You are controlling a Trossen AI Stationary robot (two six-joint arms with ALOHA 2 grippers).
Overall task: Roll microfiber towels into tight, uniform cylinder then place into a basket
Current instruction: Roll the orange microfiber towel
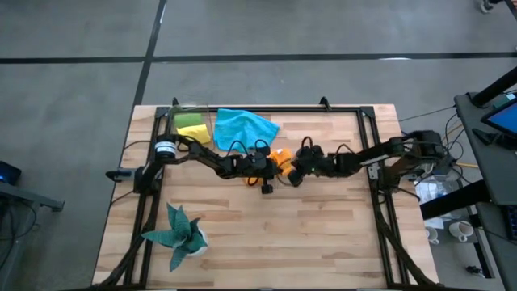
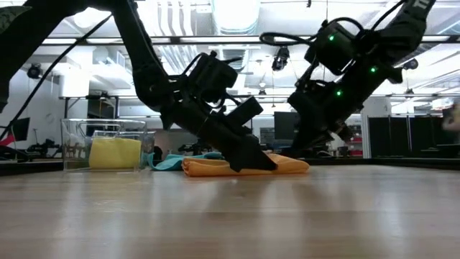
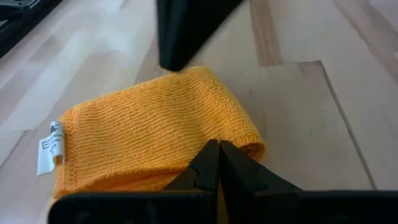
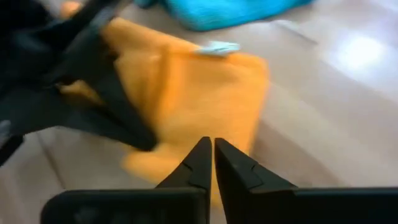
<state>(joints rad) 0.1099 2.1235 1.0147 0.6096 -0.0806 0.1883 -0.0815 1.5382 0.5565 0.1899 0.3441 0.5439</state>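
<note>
Where the two dark arms meet mid-table, a folded orange towel (image 1: 282,158) lies flat on the pale wooden table (image 1: 266,234). The left gripper (image 3: 217,152) and right gripper (image 4: 208,149) both have fingers pressed together, tips at the towel's edges. A blue towel (image 1: 245,126) lies behind. The clear basket (image 2: 104,146) holds yellow and green towels. Beyond the table, a bright workshop with ceiling lights.
</note>
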